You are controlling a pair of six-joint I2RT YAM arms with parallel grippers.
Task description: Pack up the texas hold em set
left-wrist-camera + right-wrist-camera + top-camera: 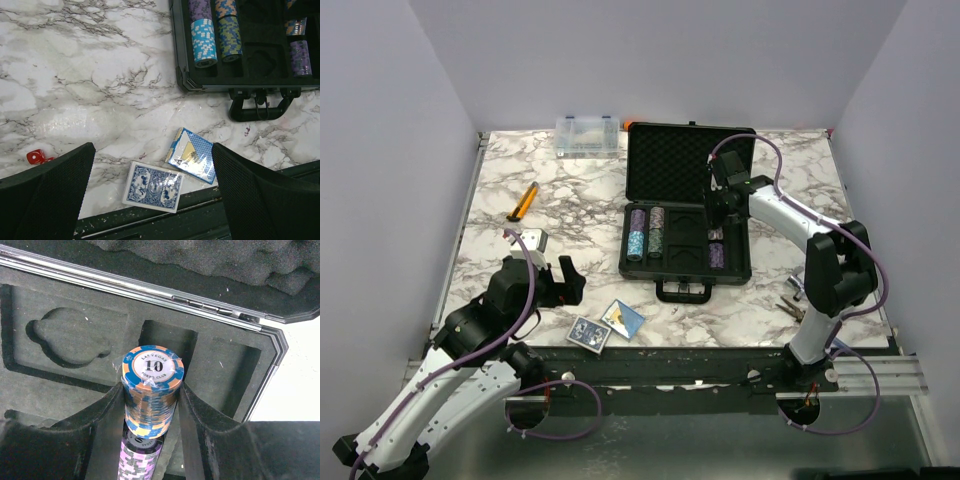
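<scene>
The black case [682, 225] lies open mid-table, its foam lid [678, 160] tilted back and its handle [684, 291] toward me. Four chip stacks [638, 232] [657, 230] fill its left slots. My right gripper [718, 215] hangs over the right slot, shut on an orange-and-blue chip stack [153, 371], just above a purple stack [137, 460] lying in that slot. My left gripper [152, 150] stands open above the table, with two blue-white card decks [153, 186] [192, 155] lying between and below its fingers. A red die [35, 157] sits left of it.
A clear plastic organizer box [587, 137] stands at the back. An orange-handled tool [524, 201] lies on the left of the table, and pliers [792, 300] lie near the right arm's base. The decks rest close to the table's front edge [150, 212].
</scene>
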